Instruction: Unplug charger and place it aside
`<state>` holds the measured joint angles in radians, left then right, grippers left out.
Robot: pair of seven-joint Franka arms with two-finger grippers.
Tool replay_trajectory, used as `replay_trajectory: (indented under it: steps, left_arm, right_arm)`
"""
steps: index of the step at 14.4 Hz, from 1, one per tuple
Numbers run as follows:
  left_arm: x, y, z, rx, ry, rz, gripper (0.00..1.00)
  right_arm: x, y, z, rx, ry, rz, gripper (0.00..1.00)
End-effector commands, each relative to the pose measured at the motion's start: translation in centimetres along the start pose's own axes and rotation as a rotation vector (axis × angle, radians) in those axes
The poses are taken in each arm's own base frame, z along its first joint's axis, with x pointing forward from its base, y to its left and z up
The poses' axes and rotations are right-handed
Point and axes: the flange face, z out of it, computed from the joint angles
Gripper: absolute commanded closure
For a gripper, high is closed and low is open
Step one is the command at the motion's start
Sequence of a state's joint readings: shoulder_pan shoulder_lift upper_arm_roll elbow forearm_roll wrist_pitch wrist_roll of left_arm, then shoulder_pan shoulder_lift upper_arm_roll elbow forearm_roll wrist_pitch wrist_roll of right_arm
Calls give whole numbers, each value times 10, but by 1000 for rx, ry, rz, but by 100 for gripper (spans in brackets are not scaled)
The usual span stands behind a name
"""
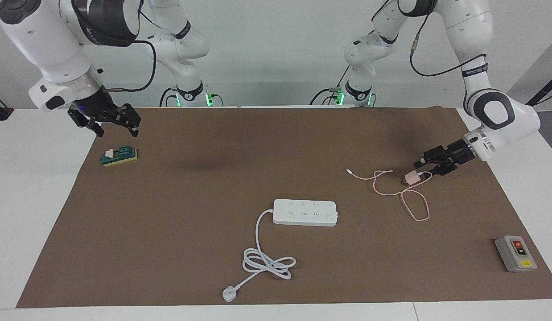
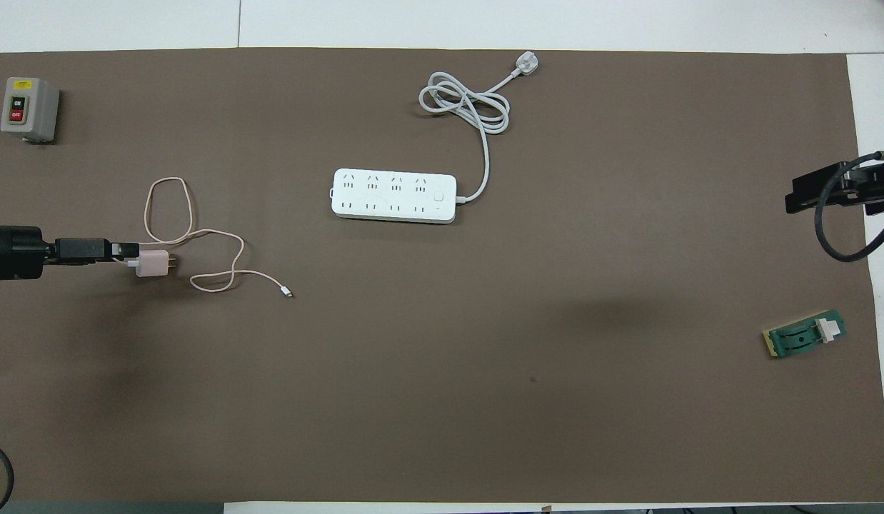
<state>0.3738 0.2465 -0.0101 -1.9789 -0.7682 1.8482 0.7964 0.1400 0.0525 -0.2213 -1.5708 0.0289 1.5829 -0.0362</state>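
The left arm, white with a black wrist, reaches low and slants down over its own end of the worktop, its black two-finger pincer standing open and holding nothing. The right arm, white too, hangs bent above its end, its black pincer raised, fingers pointing down and apart.

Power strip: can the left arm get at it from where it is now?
Probably yes. The left gripper is open at the charger, which lies on the mat, so it holds nothing. Only bare mat and the charger's thin cable lie between it and the power strip.
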Motion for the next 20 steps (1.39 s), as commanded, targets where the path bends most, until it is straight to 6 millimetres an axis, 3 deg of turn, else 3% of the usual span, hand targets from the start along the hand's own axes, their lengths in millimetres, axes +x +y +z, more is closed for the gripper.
replay_trajectory:
  steps: [1, 6, 8, 10, 12, 17, 18, 20]
  left_arm:
    - [12, 29, -36, 83, -33, 2, 0]
    - [38, 96, -91, 244, -126, -26, 0]
    - [39, 135, -120, 314, -122, -85, 0]
    - [46, 189, -136, 449, -87, -211, 0]
    - [44, 228, -142, 600, -91, -328, 0]
    - [16, 298, -162, 784, -91, -240, 0]
    - [12, 311, -158, 823, -85, -216, 0]
    - [9, 307, -145, 826, -82, -201, 0]
  right_arm:
    - [-3, 0, -4, 13, -4, -21, 0]
    - [-5, -5, -6, 9, -4, -29, 0]
    - [-5, -7, -7, 9, -1, -33, 0]
    - [-5, -9, -6, 9, -4, -36, 0]
    - [-5, -9, -6, 9, -6, -38, 0]
    - [-5, -10, -7, 9, -3, -41, 0]
    - [-5, -10, -7, 9, -3, -41, 0]
    - [-5, -9, -6, 9, -3, -39, 0]
